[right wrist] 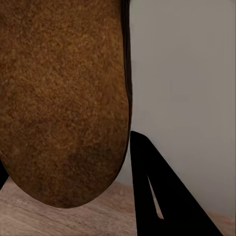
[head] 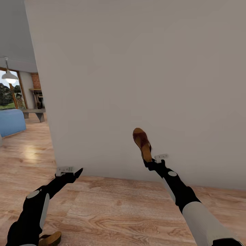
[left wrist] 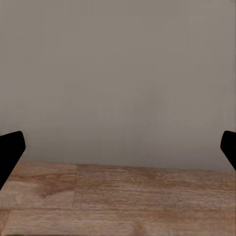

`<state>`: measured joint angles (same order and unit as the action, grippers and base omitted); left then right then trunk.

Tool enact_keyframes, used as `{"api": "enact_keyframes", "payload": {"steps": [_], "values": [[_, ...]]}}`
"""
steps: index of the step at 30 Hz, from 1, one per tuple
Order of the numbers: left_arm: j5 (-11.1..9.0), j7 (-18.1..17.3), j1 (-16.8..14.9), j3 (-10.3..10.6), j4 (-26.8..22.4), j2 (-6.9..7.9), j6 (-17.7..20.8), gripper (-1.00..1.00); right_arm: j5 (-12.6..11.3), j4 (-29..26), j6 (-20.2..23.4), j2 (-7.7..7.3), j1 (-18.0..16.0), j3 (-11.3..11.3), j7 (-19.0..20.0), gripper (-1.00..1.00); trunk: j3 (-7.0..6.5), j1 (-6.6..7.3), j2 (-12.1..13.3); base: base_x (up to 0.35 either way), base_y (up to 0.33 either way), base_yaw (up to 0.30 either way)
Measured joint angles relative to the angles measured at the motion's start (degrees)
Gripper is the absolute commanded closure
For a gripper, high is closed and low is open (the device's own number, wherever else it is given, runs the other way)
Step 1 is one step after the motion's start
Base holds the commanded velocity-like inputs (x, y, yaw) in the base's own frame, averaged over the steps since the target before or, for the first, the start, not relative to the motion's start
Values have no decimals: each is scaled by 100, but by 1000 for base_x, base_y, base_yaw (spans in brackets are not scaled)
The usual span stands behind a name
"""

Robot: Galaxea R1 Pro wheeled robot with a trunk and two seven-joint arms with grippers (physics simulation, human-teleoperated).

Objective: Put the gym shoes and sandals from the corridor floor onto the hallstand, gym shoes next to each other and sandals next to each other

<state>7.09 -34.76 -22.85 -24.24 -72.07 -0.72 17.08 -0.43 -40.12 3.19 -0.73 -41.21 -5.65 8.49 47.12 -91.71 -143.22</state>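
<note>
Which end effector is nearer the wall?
Right. The right end effector, shut on a sandal, is up close to the wall. The left end effector is open, lower and further back over the floor.

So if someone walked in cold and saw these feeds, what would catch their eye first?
Most likely the brown sandal held up in the air by the right end effector, against the big blank grey wall straight ahead. The right wrist view is mostly its brown surface. The left end effector hangs open and empty over the wood floor, and a second sandal peeks in by the left arm at the head view's bottom edge.
</note>
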Motion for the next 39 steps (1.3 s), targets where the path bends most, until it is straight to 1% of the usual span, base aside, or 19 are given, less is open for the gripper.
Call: {"api": "enact_keyframes", "payload": {"steps": [17, 21, 30, 39], "values": [[0, 0, 1, 0, -2, 0, 0, -100, 0, 0, -1, 0, 0, 1, -1, 100, -98, 0, 0, 0, -1, 246], [-1, 0, 0, 0, -1, 0, -1, -100, 0, 0, 0, 0, -1, 3, 0, 100, -122, 0, 0, 30, -94, 246], [-2, 1, 0, -1, 2, 0, 4, -100, 1, 0, -1, 1, -3, 1, 0, 100, -174, 2, 0, 142, -271, 244], [-3, 2, 0, 2, 4, 0, 1, -100, 27, -1, -2, 3, -1, -2, -3, 100, -189, 2, 0, 160, -307, 47]]}}
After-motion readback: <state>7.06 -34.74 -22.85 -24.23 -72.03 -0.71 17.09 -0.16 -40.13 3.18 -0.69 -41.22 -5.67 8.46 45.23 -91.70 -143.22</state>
